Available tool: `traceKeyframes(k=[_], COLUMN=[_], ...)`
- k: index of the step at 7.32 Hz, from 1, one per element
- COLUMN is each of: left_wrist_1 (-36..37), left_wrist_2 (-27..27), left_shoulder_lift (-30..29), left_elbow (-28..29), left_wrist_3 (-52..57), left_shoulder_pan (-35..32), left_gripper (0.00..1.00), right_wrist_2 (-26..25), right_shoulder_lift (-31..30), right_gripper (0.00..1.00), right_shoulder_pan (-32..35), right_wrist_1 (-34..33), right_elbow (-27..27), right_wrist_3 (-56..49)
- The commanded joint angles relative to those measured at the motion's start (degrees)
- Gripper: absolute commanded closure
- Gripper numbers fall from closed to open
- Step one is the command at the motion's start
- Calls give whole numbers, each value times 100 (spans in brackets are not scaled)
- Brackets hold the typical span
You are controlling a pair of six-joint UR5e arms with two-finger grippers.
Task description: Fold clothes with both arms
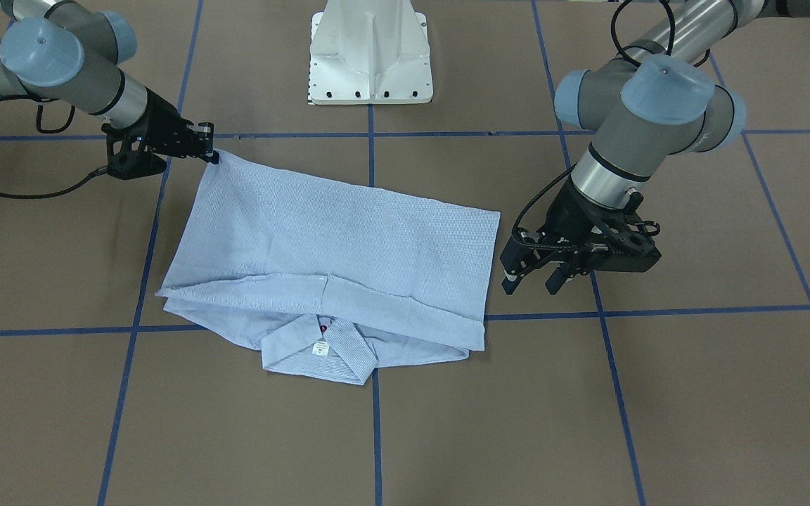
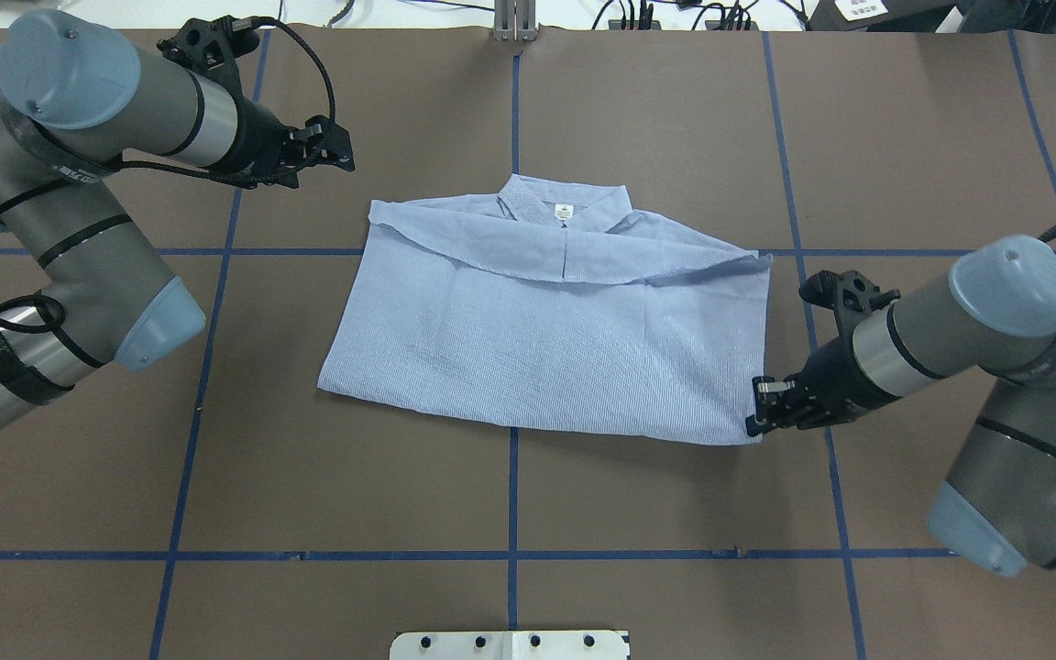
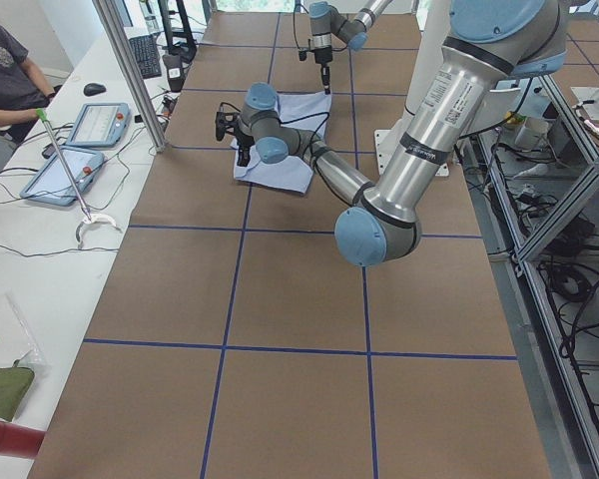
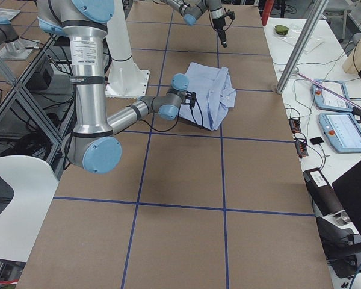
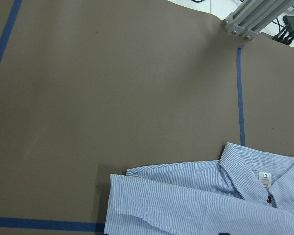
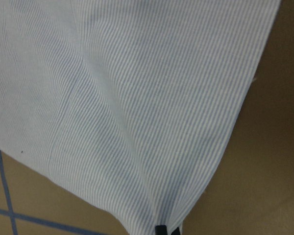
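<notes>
**Brown table, folded shirt held at one corner**

A brown table (image 2: 638, 513) marked into squares by blue tape lines (image 2: 512, 486) fills the overhead view, with the robot's white pedestal base (image 1: 370, 53) at its near edge. Beside the table, in the left side view, a person (image 3: 5, 70) sits at a white bench that carries tablets (image 3: 95, 125).

The light blue-and-white striped shirt (image 2: 546, 348) lies folded into a rough rectangle at the middle of the table, straddling the centre tape line. Its collar (image 2: 565, 197) points away from the robot and shows a small white label (image 2: 564, 214). A curved edge of the upper layer runs across just short of the collar.

The right arm (image 2: 913, 353) reaches low to the corner of the shirt nearest the robot on its right side. Its jaws are clamped on that corner, and the right wrist view shows the striped cloth gathering into creases at the black tips.

The left arm (image 2: 125, 110) hangs beyond the shirt's far-left corner, near it but clear of the cloth. Its jaws stand apart and hold nothing. The left wrist view looks down on the collar and the adjoining corner of the shirt.
</notes>
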Motion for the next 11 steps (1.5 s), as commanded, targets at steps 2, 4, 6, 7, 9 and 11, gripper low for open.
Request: traceKeyframes(k=[2,4,6,7,9,11], left_wrist_1=[0,0,0,0,0,427], left_wrist_2=[-11,6,15,15,-37,-55], left_shoulder_lift=[26,35,105,158,185,596], left_elbow=[-15,-85,-190,-260,-479,-1337], left_wrist_3=[-9,-9,-9,-9,-18,-148], left_shoulder_pan=[-15,-15,-15,-15,55,561], left_gripper=[21,21,21,21,12,1], right_wrist_2=[260,323,805,815,815,815], right_shoulder_lift=[-806,-1183,-1325,-1326,-1282,-1133], right_gripper=[100,100,100,43,0,0], right_shoulder_pan=[-767,-1302,-1550,-1638,-1264,-290], right_wrist_1=[9,9,44,45,53,394], right_elbow=[845,1073,1136,1136,1198,1145], right_wrist_3=[785,1204,1843,2011,2022,1908])
